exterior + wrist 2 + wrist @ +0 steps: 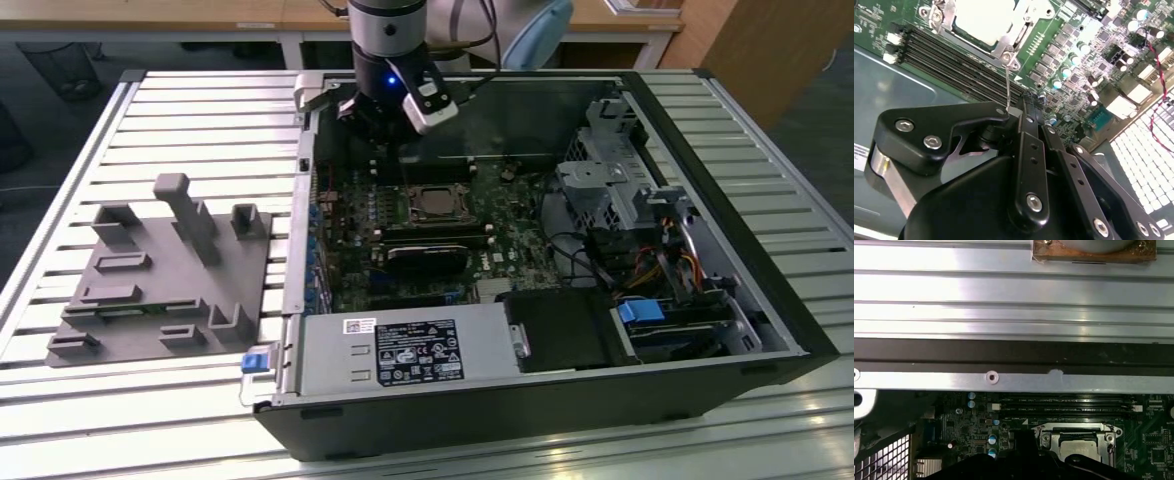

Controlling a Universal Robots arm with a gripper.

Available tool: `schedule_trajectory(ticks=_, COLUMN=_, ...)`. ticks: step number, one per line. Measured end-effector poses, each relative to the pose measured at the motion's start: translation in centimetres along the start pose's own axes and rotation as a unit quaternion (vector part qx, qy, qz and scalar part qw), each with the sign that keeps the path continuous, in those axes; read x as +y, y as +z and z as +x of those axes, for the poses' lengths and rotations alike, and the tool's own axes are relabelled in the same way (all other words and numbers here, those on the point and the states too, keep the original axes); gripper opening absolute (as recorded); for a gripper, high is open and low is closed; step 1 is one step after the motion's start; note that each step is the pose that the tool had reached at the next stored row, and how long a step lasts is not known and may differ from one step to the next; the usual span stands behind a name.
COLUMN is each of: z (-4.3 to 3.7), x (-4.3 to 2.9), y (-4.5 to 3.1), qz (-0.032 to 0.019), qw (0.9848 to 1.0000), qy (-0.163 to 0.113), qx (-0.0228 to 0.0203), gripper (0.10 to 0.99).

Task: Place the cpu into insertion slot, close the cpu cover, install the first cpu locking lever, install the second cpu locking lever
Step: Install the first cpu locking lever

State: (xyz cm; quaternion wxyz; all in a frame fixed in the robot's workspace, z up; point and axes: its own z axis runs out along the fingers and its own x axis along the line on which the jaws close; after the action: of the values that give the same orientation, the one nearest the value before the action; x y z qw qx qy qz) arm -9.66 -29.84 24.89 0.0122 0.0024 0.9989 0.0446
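Pale grey metal marks the cpu (981, 20) for you: it lies seated in the insertion slot (410, 203). The cpu cover (1021, 32) is down flat around it, with the chip's top showing through the cover's window in both wrist views.

From one corner of the slot a thin wire locking lever (1007, 85) stands up off the board. Its free end meets the black gripper (1021, 107), which hangs just beside the slot, over the long memory slots (949, 60). The claw is pressed together, but you cannot tell from these views whether it is pinching the wire, because the linkage hides the spot where the lever ends.

In the exterior view the gripper (387, 140) reaches down into the open computer case (534, 410) close to the slot. A black heatsink block (427, 258) sits just beside the slot on the side away from the arm. A grey plastic fixture (160, 270) rests well apart from the slot, outside the case on the slatted metal table (200, 120).
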Motion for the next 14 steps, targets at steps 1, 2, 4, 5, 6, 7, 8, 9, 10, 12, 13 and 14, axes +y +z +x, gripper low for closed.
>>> schedule_trajectory(ticks=1, z=-0.1, x=0.0, y=0.0, qz=0.0, qw=1.0, qy=0.0, qx=0.0001, gripper=0.106)
schedule_trajectory(ticks=2, z=-0.17, x=0.0, y=0.0, qz=0.0001, qw=1.0, qy=0.0, qx=0.0001, gripper=0.106)
schedule_trajectory(ticks=4, z=-0.29, x=0.0, y=0.01, qz=0.0, qw=1.0, qy=0.0, qx=0.0, gripper=0.106)
schedule_trajectory(ticks=5, z=-0.34, x=0.0, y=0.01, qz=0.0, qw=1.0, qy=0.0, qx=0.0, gripper=0.106)
schedule_trajectory(ticks=6, z=-0.4, x=0.0, y=0.01, qz=0.0, qw=1.0, qy=0.0, qx=0.0, gripper=0.106)
schedule_trajectory(ticks=7, z=-0.43, x=0.0, y=0.01, qz=0.0, qw=1.0, qy=0.0, qx=0.0, gripper=0.106)
schedule_trajectory(ticks=8, z=-0.46, x=0.0, y=0.02, qz=0.0, qw=1.0, qy=0.0, qx=0.0, gripper=0.106)
schedule_trajectory(ticks=9, z=-0.5, x=0.0, y=0.02, qz=0.0, qw=1.0, qy=0.0, qx=0.0, gripper=0.106)
schedule_trajectory(ticks=10, z=-0.56, x=0.0, y=0.02, qz=0.0, qw=1.0, qy=0.0, qx=0.0, gripper=0.106)
schedule_trajectory(ticks=12, z=-0.66, x=0.0, y=0.03, qz=0.0, qw=1.0, qy=0.0, qx=0.0, gripper=0.106)
schedule_trajectory(ticks=13, z=-0.7, x=0.0, y=0.03, qz=0.0, qw=1.0, qy=0.0, qx=0.0, gripper=0.106)
schedule_trajectory(ticks=14, z=-0.74, x=0.0, y=0.03, qz=0.0, qw=1.0, qy=0.0, qx=0.0, gripper=0.106)
